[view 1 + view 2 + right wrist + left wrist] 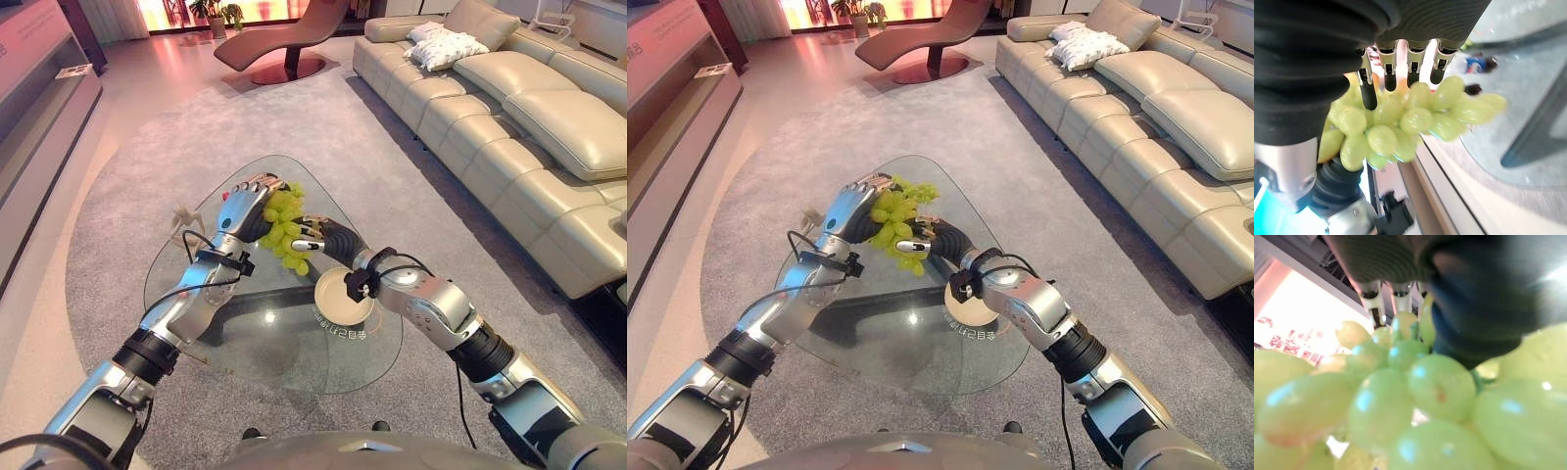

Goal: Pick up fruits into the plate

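A bunch of green grapes (282,223) hangs above the far part of the glass table (255,343), held by my left hand. My left hand (245,208) is on its left side, fingers curled over the top of the bunch. My right hand (318,235) comes in from the right, and its fingers (1413,56) and thumb are open at the grapes (1400,122). Seen from the left wrist, the grapes (1400,401) sit pressed right against the hand. A small beige plate (338,305) lies on the glass below and to the right of the bunch, partly covered by my right wrist.
A small pale object (183,217) lies near the table's left edge. A beige sofa (509,127) runs along the right, and a brown lounge chair (284,44) stands beyond the table. Grey carpet surrounds the table.
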### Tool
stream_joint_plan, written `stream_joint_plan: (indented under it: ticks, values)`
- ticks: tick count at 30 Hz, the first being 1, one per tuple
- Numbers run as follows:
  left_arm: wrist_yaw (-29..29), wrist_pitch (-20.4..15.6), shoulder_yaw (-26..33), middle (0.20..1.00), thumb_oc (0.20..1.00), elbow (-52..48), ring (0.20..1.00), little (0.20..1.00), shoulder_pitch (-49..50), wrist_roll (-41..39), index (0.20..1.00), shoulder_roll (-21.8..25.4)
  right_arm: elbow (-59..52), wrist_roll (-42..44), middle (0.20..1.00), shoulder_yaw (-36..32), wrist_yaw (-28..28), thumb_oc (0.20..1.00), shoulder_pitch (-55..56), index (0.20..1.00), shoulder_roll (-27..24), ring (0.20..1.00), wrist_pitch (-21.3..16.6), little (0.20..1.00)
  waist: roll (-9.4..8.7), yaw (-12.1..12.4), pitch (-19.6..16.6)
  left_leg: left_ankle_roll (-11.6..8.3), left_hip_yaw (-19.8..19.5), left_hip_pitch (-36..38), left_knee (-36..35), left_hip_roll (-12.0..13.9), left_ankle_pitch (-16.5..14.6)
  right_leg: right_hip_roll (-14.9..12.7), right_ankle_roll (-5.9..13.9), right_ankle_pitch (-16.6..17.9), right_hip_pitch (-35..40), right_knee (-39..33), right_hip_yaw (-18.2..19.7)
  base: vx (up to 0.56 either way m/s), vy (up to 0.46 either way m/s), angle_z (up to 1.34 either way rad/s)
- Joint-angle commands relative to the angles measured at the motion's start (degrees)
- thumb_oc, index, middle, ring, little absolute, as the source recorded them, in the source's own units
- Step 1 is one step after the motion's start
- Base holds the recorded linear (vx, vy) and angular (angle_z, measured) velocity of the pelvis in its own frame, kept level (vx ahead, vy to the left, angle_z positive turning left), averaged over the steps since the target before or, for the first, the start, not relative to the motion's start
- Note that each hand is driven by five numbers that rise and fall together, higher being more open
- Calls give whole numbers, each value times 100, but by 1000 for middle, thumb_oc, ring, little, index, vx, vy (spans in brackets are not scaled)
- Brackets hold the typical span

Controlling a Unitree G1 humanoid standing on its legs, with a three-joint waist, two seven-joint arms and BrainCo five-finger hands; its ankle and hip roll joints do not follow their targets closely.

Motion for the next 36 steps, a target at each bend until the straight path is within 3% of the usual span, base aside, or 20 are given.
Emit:
stream_joint_plan:
  ticks: [1,10,18,20,36]
  values:
    - [58,-130,-342,200,200,-675,200,200,-1202,-78,200,-61,-237,537,1000,217,51,1000,-566,1000,506,1000,-164,1000,-157,59,-37,101,-14,-50,147,-60,-601,-231,193,-515,135,360,-209,0,0,0]
    - [294,-72,-447,200,200,-700,200,200,-1334,119,200,-191,-107,1287,1000,447,-111,1000,-538,1000,766,1000,188,1000,-190,80,-43,120,-42,-49,123,-80,-605,-227,187,-524,148,345,-211,0,0,0]
    - [383,-14,-578,200,200,-720,200,200,-1456,227,200,-294,5,1212,1000,569,-77,1000,-558,1000,868,1000,-10,1000,-205,81,-64,120,-45,-64,118,-72,-599,-237,194,-507,143,321,-224,0,0,0]
    - [350,12,-598,200,200,-702,200,200,-1466,253,200,-313,-1,1227,200,559,-21,200,-583,200,879,200,-118,200,-206,70,-72,122,-38,-50,112,-69,-599,-237,198,-496,150,307,-220,0,0,0]
    - [343,-51,-570,200,200,-536,200,200,-1389,240,200,-243,-146,929,200,434,127,200,-600,200,879,200,-416,200,-182,76,-73,115,53,-26,116,-41,-582,-281,212,-474,159,311,-289,0,0,0]
